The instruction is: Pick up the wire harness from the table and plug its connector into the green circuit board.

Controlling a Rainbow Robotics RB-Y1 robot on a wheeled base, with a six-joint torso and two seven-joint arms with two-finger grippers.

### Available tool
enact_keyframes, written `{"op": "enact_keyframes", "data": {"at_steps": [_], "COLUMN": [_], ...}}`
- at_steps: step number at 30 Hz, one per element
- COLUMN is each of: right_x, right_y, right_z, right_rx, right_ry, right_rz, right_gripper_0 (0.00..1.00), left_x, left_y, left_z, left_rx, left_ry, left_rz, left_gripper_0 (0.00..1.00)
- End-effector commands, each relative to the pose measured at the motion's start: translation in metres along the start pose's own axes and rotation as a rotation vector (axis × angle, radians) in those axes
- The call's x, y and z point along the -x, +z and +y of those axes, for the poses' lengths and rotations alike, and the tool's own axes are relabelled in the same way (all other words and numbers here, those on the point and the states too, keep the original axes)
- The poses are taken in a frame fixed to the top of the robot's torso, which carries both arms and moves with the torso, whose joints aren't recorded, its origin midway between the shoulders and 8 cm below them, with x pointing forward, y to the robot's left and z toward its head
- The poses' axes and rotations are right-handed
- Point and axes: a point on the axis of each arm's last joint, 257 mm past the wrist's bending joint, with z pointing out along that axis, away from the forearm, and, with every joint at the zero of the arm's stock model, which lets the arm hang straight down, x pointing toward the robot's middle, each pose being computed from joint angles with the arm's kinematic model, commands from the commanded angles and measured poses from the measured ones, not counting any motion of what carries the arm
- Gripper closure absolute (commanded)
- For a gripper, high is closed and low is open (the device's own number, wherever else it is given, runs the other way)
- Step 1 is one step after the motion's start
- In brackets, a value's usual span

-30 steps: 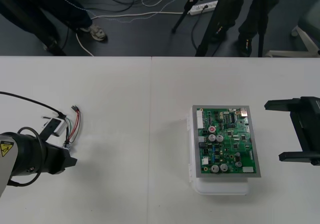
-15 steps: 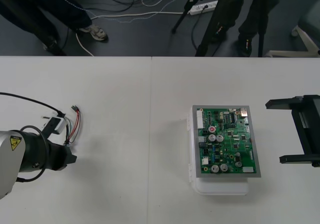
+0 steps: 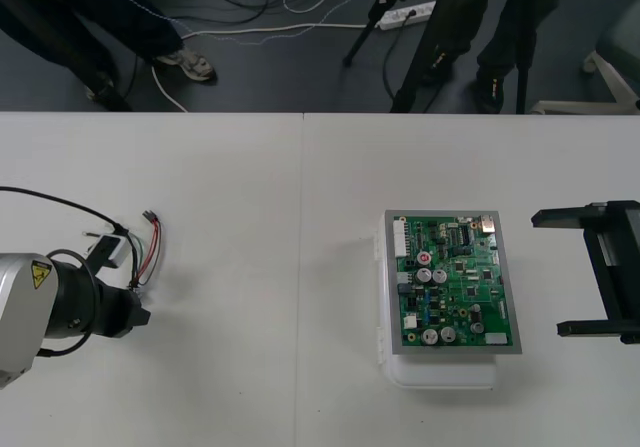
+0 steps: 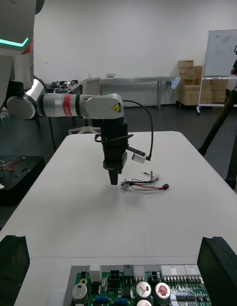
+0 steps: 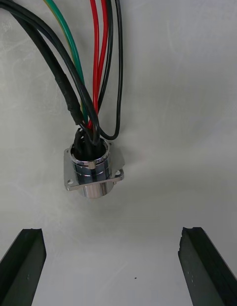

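The wire harness (image 3: 150, 245) lies on the table at the left, its black plug (image 3: 148, 214) toward the far edge and its round metal socket (image 5: 94, 170) nearest my left gripper (image 3: 137, 316). In the left wrist view that gripper (image 5: 116, 247) is open, with the flanged socket lying on the table just beyond its two fingers and the red, black and green wires (image 5: 96, 59) running away from it. From the right wrist view the left gripper (image 4: 114, 178) points down beside the harness (image 4: 144, 184). My right gripper (image 3: 575, 272) waits open to the right of the green circuit board (image 3: 455, 282).
The board sits on a white base (image 3: 440, 373) right of the table's middle; its far edge shows between the right gripper's fingers (image 4: 219, 266). A black cable (image 3: 60, 203) loops from the left arm over the table beside the harness.
The left arm has shifted slightly and turned at the wrist above the socket. The right gripper has barely moved beside the board. The harness has not moved.
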Motion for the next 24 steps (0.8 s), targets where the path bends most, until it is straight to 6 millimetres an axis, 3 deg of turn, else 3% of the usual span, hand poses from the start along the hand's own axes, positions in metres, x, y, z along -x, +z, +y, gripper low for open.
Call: {"op": "enact_keyframes", "data": {"at_steps": [1, 24], "right_x": [-0.009, -0.01], "right_y": [-0.009, -0.025], "right_z": [0.008, 0.002], "right_rx": [0.02, -0.029], "right_ry": [-0.022, -0.023], "right_rz": [0.045, 0.068], "right_gripper_0": [0.0, 0.0], "left_x": [0.034, 0.054], "left_y": [-0.002, 0.009], "left_z": [0.008, 0.017], "left_rx": [0.011, 0.019], "left_ry": [-0.045, -0.086], "left_rz": [-0.084, -0.132], "left_gripper_0": [0.21, 0.21]}}
